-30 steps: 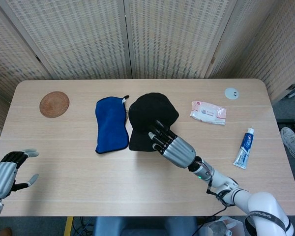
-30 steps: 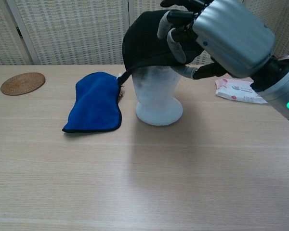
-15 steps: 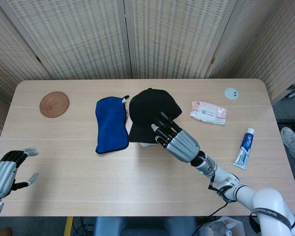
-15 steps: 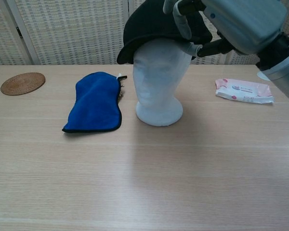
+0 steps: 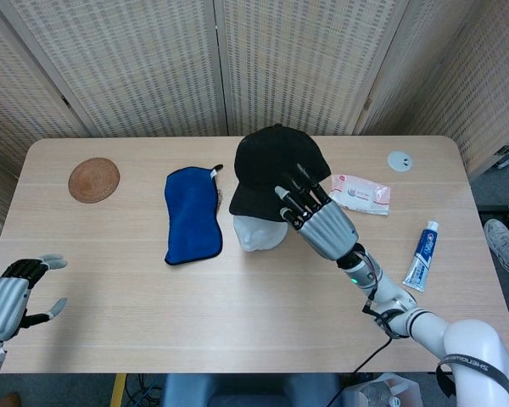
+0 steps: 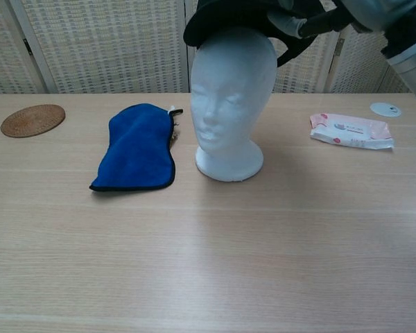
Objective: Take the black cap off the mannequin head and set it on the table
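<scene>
A: Where is the black cap point(image 5: 280, 172)?

B: Up off the white mannequin head point(image 6: 230, 104), held over its crown. In the chest view the face is fully bare and the cap's brim sits just above the forehead, at the top edge of the picture.

A: What has it?

B: The right hand point(image 5: 316, 219). In the head view its fingers point(image 5: 299, 190) lie on the near side of the cap, gripping it from the right.

A: And the other hand?

B: The left hand point(image 5: 13, 294) hangs over the left edge of the worktop point(image 5: 237, 322), towards the near corner, well apart from everything, holding nothing, fingers loosely curled with the thumb apart.

A: What else lies about?

B: A blue cloth pouch point(image 5: 192, 214) just left of the mannequin head, a round woven coaster point(image 5: 93, 179) far left, a pack of wipes point(image 5: 360, 193) to the right of the cap, a toothpaste tube point(image 5: 421, 256) nearer the right edge, and a small round grey disc point(image 5: 399, 160) at the far right
</scene>
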{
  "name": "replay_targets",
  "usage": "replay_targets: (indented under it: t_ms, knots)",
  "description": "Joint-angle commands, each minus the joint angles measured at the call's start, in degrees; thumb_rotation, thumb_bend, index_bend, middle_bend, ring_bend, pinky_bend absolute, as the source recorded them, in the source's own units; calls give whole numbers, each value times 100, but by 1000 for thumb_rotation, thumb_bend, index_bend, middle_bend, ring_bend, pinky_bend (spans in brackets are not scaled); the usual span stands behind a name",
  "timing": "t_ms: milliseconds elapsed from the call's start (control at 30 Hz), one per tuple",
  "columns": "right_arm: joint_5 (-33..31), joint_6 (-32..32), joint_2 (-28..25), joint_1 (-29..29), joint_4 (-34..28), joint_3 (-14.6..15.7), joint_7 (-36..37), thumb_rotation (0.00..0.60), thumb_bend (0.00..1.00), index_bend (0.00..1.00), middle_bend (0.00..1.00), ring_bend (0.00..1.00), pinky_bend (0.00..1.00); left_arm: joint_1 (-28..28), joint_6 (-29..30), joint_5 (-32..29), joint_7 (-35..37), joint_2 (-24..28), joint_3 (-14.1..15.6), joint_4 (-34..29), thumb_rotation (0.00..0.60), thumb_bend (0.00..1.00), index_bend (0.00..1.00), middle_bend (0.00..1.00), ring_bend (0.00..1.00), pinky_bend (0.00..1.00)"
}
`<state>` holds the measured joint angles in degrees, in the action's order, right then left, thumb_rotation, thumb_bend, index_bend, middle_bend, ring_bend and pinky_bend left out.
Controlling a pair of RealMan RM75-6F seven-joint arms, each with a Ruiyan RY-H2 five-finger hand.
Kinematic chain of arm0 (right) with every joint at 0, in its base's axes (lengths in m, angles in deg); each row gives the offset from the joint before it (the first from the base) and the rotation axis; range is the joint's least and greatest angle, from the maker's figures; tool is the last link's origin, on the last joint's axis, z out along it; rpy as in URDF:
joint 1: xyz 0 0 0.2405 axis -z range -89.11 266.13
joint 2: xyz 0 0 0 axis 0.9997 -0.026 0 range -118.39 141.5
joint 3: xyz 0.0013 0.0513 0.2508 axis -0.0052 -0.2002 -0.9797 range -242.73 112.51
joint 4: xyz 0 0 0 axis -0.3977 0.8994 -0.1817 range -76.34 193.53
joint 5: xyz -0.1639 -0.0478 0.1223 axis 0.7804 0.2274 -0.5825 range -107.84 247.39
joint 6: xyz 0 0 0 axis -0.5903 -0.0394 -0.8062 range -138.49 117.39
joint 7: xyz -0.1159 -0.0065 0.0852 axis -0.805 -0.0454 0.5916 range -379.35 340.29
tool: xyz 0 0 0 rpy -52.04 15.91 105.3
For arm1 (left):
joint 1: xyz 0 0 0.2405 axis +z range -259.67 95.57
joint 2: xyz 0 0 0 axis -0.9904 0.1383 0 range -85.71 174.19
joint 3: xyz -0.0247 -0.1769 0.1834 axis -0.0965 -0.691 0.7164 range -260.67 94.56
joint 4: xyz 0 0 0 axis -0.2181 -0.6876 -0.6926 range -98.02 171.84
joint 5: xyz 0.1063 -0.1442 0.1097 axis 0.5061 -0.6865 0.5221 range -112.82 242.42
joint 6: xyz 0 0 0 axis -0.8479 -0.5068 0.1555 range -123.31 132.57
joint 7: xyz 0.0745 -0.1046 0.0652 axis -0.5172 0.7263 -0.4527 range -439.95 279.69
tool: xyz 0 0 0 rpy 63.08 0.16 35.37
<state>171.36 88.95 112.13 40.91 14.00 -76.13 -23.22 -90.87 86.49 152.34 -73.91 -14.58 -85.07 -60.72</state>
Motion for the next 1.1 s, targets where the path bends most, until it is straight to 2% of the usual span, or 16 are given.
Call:
replay_targets:
  t_ms: [33, 267, 400, 533, 800, 1100]
  knots:
    - [-99, 9, -68, -20, -6, -91, 51, 600, 447, 723, 391, 165, 0, -4, -8, -5, -11, -2, 0, -3, 600, 218, 303, 256, 247, 181]
    - [-253, 163, -331, 48, -189, -247, 9, 600, 447, 723, 391, 165, 0, -22, -33, -14, -110, -25, -3, -17, 600, 218, 303, 256, 247, 181]
    - [-234, 303, -582, 185, -365, -214, -50, 600, 446, 723, 391, 165, 0, -23, -26, -20, -119, -32, -9, -16, 600, 218, 303, 256, 247, 181]
    - [-238, 442, -852, 450, -581, -111, -72, 600, 447, 723, 391, 165, 0, -10, -26, -39, -115, -47, 1, 9, 600, 218, 303, 256, 247, 181]
    - [-167, 554, -1190, 1046, -830, 303, -23, 600, 447, 723, 391, 165, 0, -46, -122, -88, -253, -119, 9, 0, 600, 218, 303, 256, 247, 181]
    - [-111, 578, -1049, 1479, -383, 634, 362, 600, 447, 723, 390, 166, 0, -107, -184, -74, -356, -186, -1, -33, 600, 218, 303, 256, 247, 181]
